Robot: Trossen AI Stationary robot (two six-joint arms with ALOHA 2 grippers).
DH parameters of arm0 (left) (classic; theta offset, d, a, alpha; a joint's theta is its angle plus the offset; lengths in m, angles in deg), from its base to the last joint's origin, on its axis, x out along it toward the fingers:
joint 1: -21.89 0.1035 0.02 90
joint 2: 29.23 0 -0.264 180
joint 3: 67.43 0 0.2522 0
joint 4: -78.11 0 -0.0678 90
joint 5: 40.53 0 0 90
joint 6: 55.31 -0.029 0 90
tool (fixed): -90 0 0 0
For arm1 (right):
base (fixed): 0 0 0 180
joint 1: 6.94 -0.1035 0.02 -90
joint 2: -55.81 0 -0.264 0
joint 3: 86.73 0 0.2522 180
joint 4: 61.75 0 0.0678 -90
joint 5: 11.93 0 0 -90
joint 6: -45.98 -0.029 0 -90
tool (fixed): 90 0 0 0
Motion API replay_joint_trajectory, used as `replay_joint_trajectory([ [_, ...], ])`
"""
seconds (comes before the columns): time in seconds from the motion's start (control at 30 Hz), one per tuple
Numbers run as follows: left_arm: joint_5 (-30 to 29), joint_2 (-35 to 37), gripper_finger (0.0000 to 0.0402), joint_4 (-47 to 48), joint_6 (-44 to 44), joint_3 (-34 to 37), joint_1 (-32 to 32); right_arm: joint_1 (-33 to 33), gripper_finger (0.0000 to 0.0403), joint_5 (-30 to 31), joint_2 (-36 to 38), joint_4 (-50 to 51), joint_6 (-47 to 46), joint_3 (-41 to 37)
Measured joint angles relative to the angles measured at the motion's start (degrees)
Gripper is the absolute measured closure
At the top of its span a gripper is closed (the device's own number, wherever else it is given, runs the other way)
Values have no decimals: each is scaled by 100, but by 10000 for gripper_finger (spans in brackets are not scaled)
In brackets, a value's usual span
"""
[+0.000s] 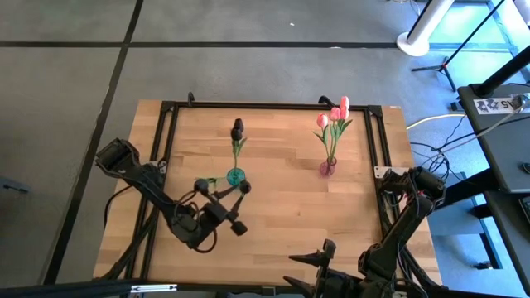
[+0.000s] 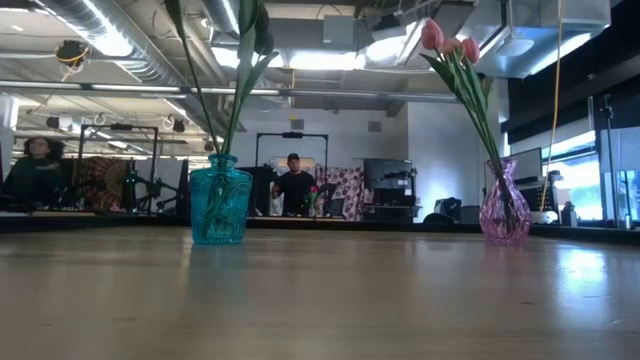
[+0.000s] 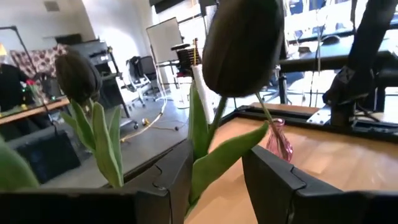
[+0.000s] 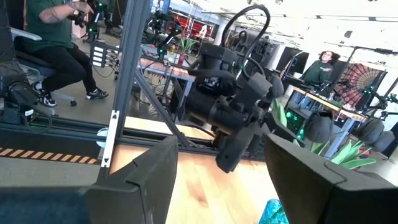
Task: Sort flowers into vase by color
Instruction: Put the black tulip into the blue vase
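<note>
High view shows the left gripper (image 1: pixel 224 193) just beside the teal vase (image 1: pixel 236 176), fingers spread around a black tulip (image 3: pixel 244 43) stem without pinching. A black head shows at the top of the low view. Pink tulips (image 1: pixel 334 115) stand in the pink vase (image 1: pixel 328 168). Near the table's front edge, the right gripper (image 1: pixel 319 266) waits, spread and empty.

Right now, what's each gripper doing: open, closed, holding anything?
Left gripper: open, a black tulip stem between its fingers, not clamped, by the teal vase.
Right gripper: open, empty, at the near table edge.
</note>
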Motion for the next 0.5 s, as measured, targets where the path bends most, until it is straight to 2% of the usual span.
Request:
replay_joint_trajectory([
  [0.2, -1, 0, 291, 414, 118, 0, 14, 2, 166, 61, 0, 2, 1, 0],
  [0.43, -5, 0, 380, 417, 79, 0, 10, 0, 166, 71, 0, 41, 1, 0],
  [0.5, -5, 0, 395, 560, 79, 0, 1, 0, 166, 72, 0, 50, 1, 0],
])
